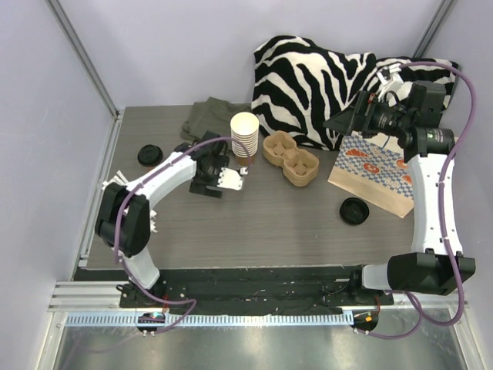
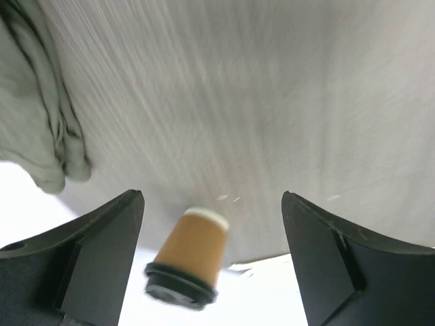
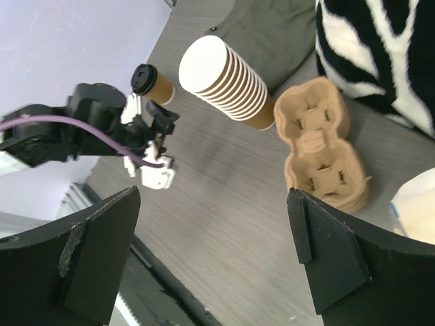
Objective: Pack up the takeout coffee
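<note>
The takeout coffee [image 2: 189, 257] is a small brown paper cup with a black lid. It stands on the table left of the tall cup stack [image 3: 228, 85], and the right wrist view shows it too [image 3: 153, 83]. My left gripper [image 2: 212, 197] is open, its fingers apart and touching nothing; the cup looks blurred. The top view shows this gripper [image 1: 219, 166] low beside the stack, with the cup farther left. My right gripper [image 3: 214, 193] is open and empty, raised [image 1: 333, 123] over the patterned paper bag [image 1: 373, 173].
A cardboard cup carrier [image 1: 291, 158] lies right of the stack. A loose black lid sits near the bag [image 1: 354, 210]. An olive cloth [image 1: 209, 117] and a zebra cushion [image 1: 323, 77] lie at the back.
</note>
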